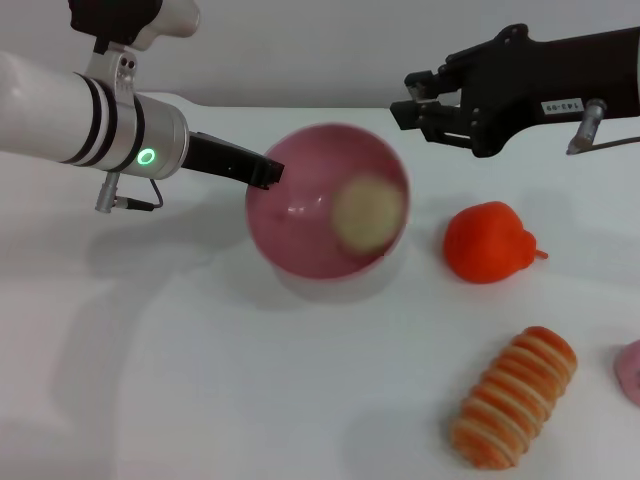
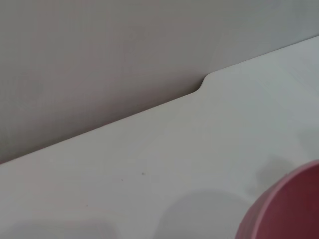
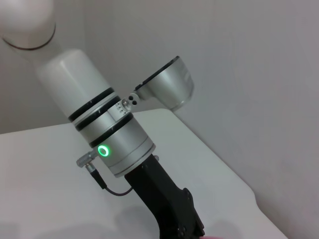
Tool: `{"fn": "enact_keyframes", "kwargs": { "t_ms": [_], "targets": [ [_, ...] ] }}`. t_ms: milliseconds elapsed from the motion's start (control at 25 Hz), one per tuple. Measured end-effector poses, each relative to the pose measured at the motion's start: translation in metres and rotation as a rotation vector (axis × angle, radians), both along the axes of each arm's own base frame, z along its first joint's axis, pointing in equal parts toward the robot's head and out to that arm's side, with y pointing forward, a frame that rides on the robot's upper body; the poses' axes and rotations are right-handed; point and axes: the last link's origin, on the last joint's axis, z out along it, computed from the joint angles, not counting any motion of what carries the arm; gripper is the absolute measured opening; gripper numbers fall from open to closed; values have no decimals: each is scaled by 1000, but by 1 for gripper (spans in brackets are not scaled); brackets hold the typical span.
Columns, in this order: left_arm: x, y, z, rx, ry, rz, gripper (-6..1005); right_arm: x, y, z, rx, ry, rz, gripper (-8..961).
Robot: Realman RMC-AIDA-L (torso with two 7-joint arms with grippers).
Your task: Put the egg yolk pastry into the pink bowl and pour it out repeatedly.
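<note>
The pink bowl (image 1: 300, 225) is lifted and tipped on its side, its opening facing the camera in the head view. My left gripper (image 1: 266, 172) is shut on the bowl's rim at the bowl's upper left. The egg yolk pastry (image 1: 367, 212), a pale cream lump, lies blurred inside the bowl against its right wall. In the left wrist view, part of the pink bowl's outer wall (image 2: 286, 209) shows. My right gripper (image 1: 408, 98) hovers nearly closed above and to the right of the bowl, holding nothing. The right wrist view shows my left arm (image 3: 117, 144).
A red-orange pear-like fruit (image 1: 490, 243) lies on the white table (image 1: 150, 380) right of the bowl. An orange-and-cream striped roll (image 1: 515, 398) sits at the front right. A pink object (image 1: 630, 370) is cut off at the right edge. The table's far edge meets a grey wall.
</note>
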Motion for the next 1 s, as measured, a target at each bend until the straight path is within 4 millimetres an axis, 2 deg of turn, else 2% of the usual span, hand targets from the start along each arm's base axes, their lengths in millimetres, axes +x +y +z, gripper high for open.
{"fn": "enact_keyframes", "kwargs": {
  "t_ms": [80, 280, 400, 440, 480, 560, 760, 1000],
  "targets": [
    [0, 0, 0, 1, 0, -1, 42, 1, 0, 0, 6, 2, 2, 66],
    [0, 0, 1, 3, 1, -5, 42, 3, 2, 6, 36, 43, -13, 291],
    [4, 2, 2, 22, 4, -35, 42, 11, 1, 21, 81, 154, -24, 439],
    [5, 3, 1, 30, 3, -47, 41, 19, -3, 33, 101, 269, -5, 488],
    [7, 3, 1, 42, 2, -64, 41, 19, -3, 33, 101, 269, -5, 488],
    [16, 0, -1, 93, -19, -125, 41, 31, -10, 45, 133, 409, 55, 488],
    [41, -18, -10, 258, -59, -310, 41, 70, -28, 62, 311, 626, 153, 487],
    [52, -34, -18, 465, -69, -442, 41, 105, -43, 70, 438, 791, 190, 486]
  ]
}}
